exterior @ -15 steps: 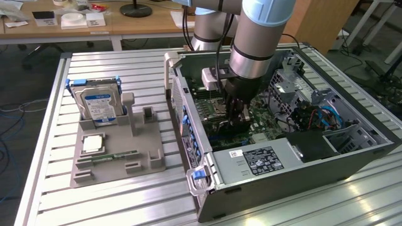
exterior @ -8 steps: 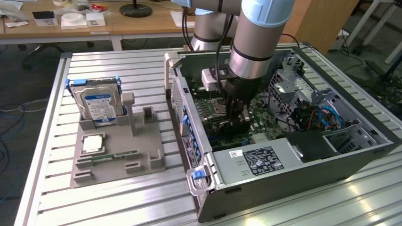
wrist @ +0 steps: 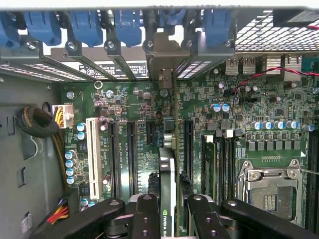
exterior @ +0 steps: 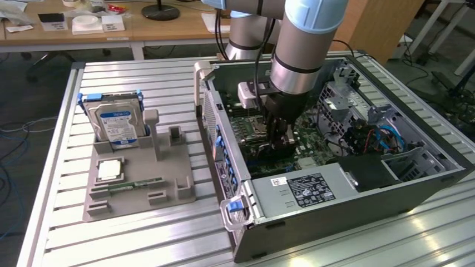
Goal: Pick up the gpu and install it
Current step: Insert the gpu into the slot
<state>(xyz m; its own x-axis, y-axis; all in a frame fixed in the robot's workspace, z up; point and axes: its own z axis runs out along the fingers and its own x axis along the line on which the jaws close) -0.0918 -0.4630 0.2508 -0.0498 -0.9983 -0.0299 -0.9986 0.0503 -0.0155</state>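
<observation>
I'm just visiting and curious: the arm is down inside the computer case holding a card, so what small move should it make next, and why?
Probably a slow, straight push down. The fingers grip the gpu edge-on above the motherboard, its metal bracket already at the rear openings, so it seems lined up with a slot but perhaps not fully seated.

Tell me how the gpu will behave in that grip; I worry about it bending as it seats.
The gpu looks like a thin board held edge-on by the gripper, so probably stiff along its length but apt to twist sideways. Likely light. Its metal bracket and exposed components suggest it is fragile if forced into the motherboard misaligned.
</observation>
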